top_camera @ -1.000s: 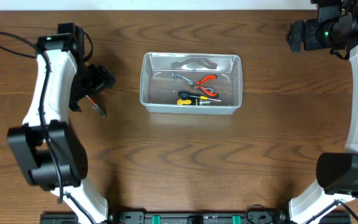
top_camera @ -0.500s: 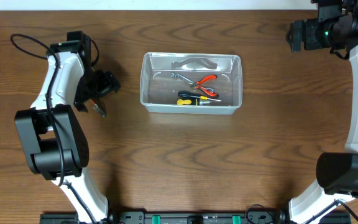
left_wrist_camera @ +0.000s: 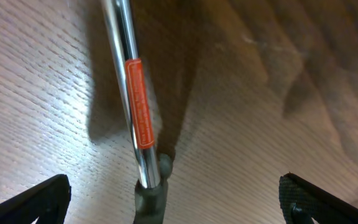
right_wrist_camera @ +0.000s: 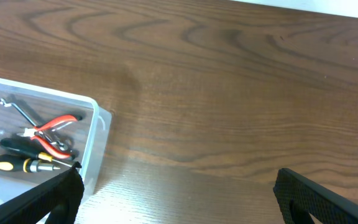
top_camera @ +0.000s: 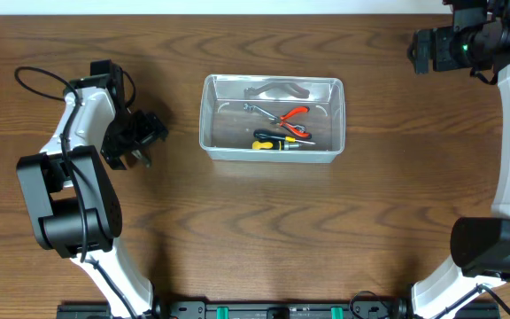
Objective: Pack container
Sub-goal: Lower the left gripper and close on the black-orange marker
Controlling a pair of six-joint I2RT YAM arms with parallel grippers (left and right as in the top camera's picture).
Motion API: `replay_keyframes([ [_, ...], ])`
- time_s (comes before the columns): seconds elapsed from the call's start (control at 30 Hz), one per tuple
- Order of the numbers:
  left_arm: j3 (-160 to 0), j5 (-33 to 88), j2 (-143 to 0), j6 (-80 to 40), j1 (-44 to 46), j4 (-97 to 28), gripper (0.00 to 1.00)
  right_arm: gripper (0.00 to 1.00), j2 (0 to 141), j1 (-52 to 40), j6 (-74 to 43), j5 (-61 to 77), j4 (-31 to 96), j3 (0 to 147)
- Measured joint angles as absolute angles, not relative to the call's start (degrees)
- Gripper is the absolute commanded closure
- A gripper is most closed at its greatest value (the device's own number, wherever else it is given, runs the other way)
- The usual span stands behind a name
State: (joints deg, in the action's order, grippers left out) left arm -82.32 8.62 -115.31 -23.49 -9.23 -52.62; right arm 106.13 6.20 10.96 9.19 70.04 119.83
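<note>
My left pincer (left_wrist_camera: 173, 200) hangs wide open and empty, straddling a chrome-shafted tool (left_wrist_camera: 138, 102) on the table (top_camera: 237, 230), likely lining up a pickup. The container (top_camera: 207, 115), well apart to its right, already holds hand tools (top_camera: 282, 128). My right pincer (right_wrist_camera: 182, 196) idles beyond it, equally wide, holding nothing.

Pliers (top_camera: 293, 116) lie in the container (top_camera: 273, 79); another tool (left_wrist_camera: 137, 112) lies well left.

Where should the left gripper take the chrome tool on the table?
Grip the chrome tool on its shaft at the red label, from straight above, fingers across it: it lies flat on the table, thin and straight, between the open left gripper fingertips.
</note>
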Motion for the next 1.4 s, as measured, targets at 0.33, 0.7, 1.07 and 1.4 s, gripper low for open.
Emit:
replay_keyframes([
  [0.33,-78.48,8.64,-115.31,-23.49,-9.28,-48.86,0.02,0.01,106.13,6.2,10.96,9.19,70.04,119.83],
  [0.7,-77.47,8.62,-115.31,-23.49,-9.28,-47.24,0.02,0.01,106.13,6.2,10.96,9.19,70.06,119.83],
  [1.07,-77.49,7.75,-116.01,-23.55,-9.28,-47.18,0.01,0.01,106.13,6.2,10.96,9.19,70.08,119.83],
  [1.4,-77.73,7.09,-116.42,-23.55,-9.26,-47.55,0.01,0.01,106.13,6.2,10.96,9.19,70.08,119.83],
])
